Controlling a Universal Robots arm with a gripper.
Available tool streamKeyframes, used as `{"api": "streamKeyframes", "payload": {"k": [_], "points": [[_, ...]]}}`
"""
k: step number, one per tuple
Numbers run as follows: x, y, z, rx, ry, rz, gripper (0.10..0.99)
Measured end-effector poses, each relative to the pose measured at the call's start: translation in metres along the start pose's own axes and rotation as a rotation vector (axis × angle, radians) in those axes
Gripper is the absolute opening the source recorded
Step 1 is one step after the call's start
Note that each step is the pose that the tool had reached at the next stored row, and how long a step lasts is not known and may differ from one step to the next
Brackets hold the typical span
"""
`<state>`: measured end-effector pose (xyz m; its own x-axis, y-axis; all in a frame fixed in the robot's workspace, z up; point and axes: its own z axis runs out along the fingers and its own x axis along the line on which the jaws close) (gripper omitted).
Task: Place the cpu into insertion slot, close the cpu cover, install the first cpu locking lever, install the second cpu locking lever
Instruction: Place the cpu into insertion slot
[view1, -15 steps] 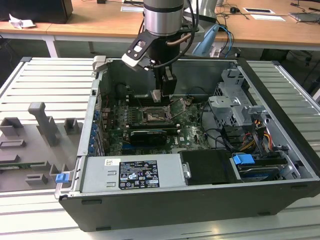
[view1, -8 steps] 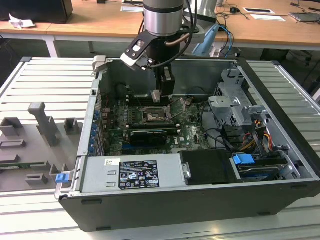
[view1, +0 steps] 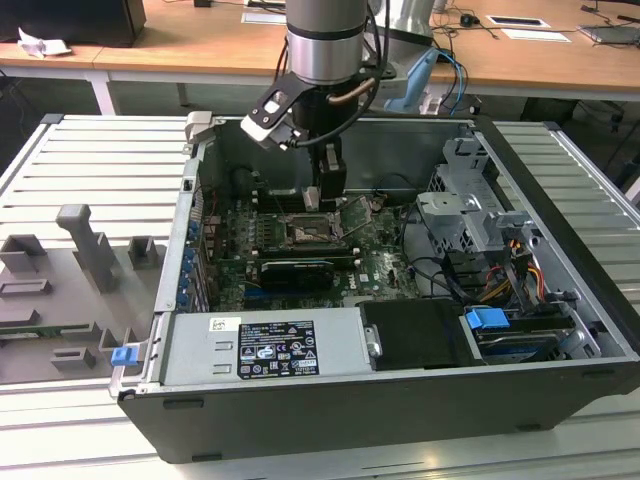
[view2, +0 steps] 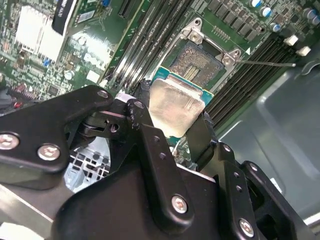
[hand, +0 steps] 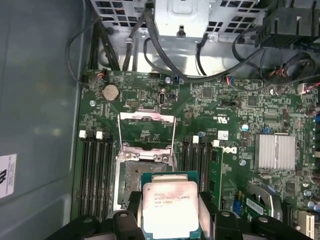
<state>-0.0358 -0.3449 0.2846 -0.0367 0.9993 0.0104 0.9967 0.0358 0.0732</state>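
Observation:
My gripper (view1: 322, 196) hangs inside the open computer case, shut on the cpu (view2: 176, 106), a flat square chip with a silvery top. Its black fingers (view2: 145, 95) press on two opposite edges of the chip. In the first wrist view the cpu (hand: 170, 206) hovers over one edge of the insertion slot (hand: 137, 179), partly overlapping it and apart from it. The insertion slot (view2: 197, 59) is a dark square socket with a silver rim and holds nothing. The cpu cover (hand: 146, 131) stands swung open on the right side of the socket in the exterior view. A thin locking lever (view2: 265, 63) sticks out sideways.
Long black memory slots (hand: 95, 167) flank the socket on both sides. A black graphics card (view1: 295, 270) lies in front of the socket and a finned heatsink (hand: 277, 151) is on the board. The drive cage (view1: 470, 215) and cables fill the exterior view's right.

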Motion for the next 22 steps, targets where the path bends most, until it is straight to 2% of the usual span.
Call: {"api": "streamKeyframes", "payload": {"k": [2,6,9,13,17,20,22], "points": [[0.0000,-0.0004,0.0047,0.000,-0.0039,0.052,0.537],[0.0004,-0.0011,0.0095,-0.001,-0.0070,0.094,0.537],[0.0036,-0.0023,0.0150,-0.001,-0.0068,0.093,0.537],[0.0071,-0.0072,0.0227,-0.004,-0.0055,0.073,0.537],[0.0152,-0.0084,0.0305,-0.004,-0.0046,0.061,0.537],[0.0273,-0.0096,0.0419,-0.004,-0.0033,0.047,0.537],[0.0277,-0.0123,0.0493,-0.004,-0.0034,0.046,0.537]]}}
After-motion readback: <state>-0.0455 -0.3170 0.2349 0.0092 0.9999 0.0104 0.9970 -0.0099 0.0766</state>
